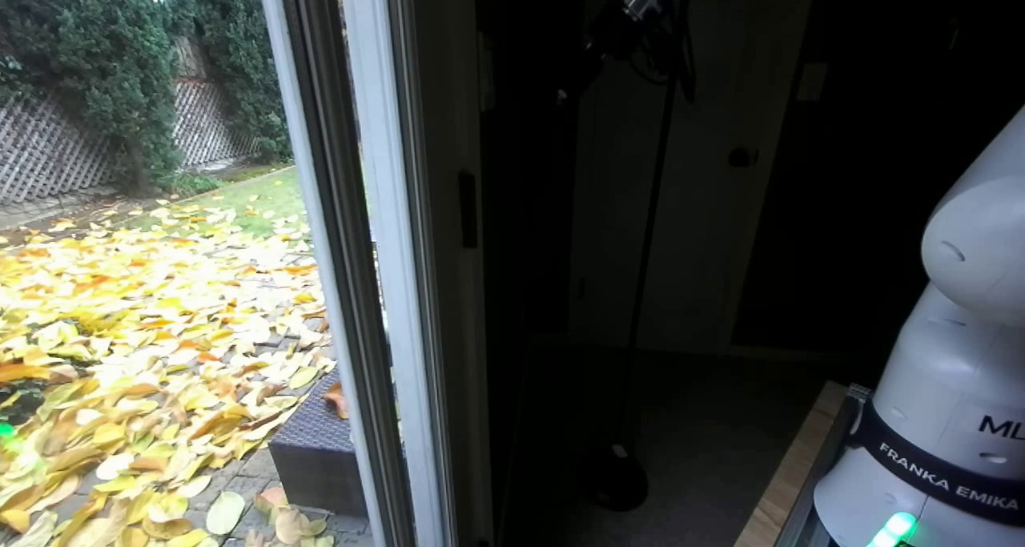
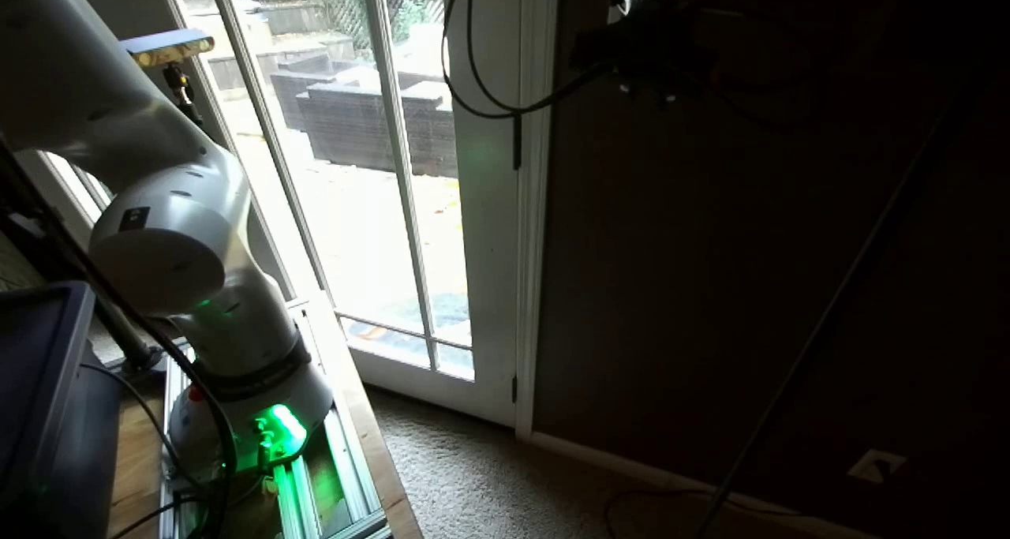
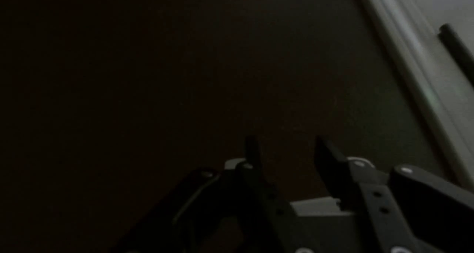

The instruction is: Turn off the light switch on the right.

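In an exterior view the light switch (image 1: 486, 70) is a tall, narrow pale strip at the dark wall's edge, beside the glass door's frame. My gripper (image 1: 570, 86) is a dark shape to its right in that picture, apart from it in the image. It also hangs dark at the top of an exterior view (image 2: 647, 93), where I cannot make out the switch. In the wrist view the fingers (image 3: 286, 140) are apart with nothing between their tips, facing dark brown wall. A pale patch (image 3: 314, 206) shows behind the finger bases; I cannot tell what it is.
A squarer pale plate (image 1: 812, 82) is on the back wall beside a door with a knob (image 1: 743, 157). A thin black pole (image 1: 657, 211) stands on a round base. Pale door trim (image 3: 418, 71) runs at right. Loose cables (image 2: 505, 113) hang by the gripper. An outlet (image 2: 877, 466) is low down.
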`<state>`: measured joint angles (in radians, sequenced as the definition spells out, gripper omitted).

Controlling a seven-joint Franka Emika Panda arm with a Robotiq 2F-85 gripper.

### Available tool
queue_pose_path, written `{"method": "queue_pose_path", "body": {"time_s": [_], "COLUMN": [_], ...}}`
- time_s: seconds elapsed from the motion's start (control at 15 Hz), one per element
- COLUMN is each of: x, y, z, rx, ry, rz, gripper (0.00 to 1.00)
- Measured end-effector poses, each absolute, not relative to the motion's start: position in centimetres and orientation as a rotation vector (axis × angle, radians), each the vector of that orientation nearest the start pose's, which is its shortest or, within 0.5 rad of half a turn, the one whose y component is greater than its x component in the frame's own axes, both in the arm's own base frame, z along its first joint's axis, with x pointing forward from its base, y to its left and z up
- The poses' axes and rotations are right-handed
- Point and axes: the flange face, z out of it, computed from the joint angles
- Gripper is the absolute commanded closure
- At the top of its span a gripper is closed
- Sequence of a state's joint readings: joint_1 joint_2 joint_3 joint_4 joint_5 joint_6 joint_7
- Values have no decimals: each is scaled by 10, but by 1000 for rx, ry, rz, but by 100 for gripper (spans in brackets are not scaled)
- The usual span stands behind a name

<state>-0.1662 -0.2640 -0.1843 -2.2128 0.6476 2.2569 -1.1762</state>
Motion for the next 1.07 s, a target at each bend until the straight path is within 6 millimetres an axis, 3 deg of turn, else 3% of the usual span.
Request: {"method": "queue_pose_path", "body": {"time_s": [0.27,0.73,1.07], "x": [436,387,370], "y": [-180,-186,-178], "z": [530,551,554], "rx": [-2744,-2847,-2837], "ry": [-460,-18,8], "rz": [-687,-495,-390], "gripper": [1,0,0]}}
